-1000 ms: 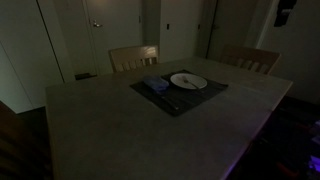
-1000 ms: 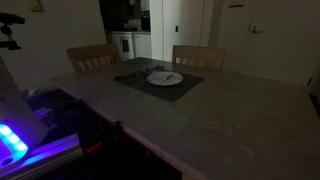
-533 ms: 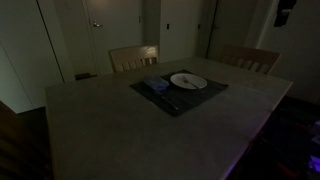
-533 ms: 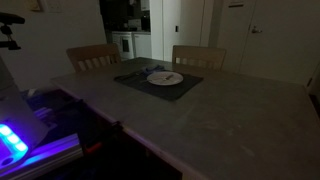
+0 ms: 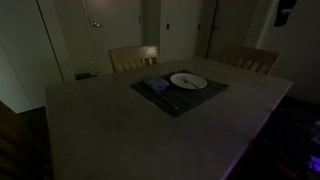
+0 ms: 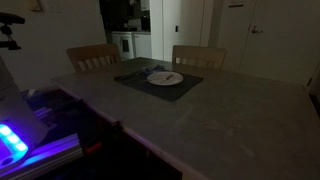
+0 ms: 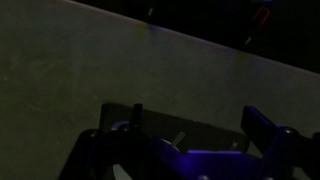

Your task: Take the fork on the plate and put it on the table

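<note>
In the wrist view the jaws stand wide apart with nothing between them, two dark blocky fingers (image 7: 268,125) rising from the bottom edge. A bluish glow (image 7: 195,156) shows on the body between them. They hang over a dark placemat on the tabletop (image 7: 80,70), smooth, pale grey-brown and faintly mottled. Its far edge runs slanted across the picture.

In both exterior views the room is dim. A dark rectangular placemat (image 5: 197,98) (image 6: 133,80) lies near the tabletop's (image 5: 110,125) (image 6: 230,120) far side. On it sits a round white plate (image 5: 175,78) (image 6: 177,79). The fork (image 5: 188,82) (image 6: 163,76) lies across the plate, only a faint dark streak. A bluish folded napkin (image 5: 155,86) lies beside the plate on the placemat. Two pale wooden chairs (image 5: 133,57) (image 5: 250,59) stand behind.
</note>
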### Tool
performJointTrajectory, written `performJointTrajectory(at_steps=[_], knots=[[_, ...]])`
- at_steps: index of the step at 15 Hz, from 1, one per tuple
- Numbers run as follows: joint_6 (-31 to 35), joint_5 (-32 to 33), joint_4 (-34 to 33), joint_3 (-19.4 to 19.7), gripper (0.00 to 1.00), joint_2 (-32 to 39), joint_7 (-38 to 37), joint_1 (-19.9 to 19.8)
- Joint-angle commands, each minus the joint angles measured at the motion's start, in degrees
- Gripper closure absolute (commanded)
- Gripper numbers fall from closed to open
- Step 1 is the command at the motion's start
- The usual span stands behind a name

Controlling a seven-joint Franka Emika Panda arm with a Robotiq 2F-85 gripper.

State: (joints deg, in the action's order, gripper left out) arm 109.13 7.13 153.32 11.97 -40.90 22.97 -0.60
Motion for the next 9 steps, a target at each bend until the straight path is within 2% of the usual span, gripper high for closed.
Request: performJointTrajectory(at_steps=[1, 9], knots=[[-0.08, -0.24, -0.08, -0.35, 0.00, 0.06, 0.19, -0.35], [0.17, -0.30, -0.17, -0.29, 0.00, 0.45, 0.32, -0.22]])
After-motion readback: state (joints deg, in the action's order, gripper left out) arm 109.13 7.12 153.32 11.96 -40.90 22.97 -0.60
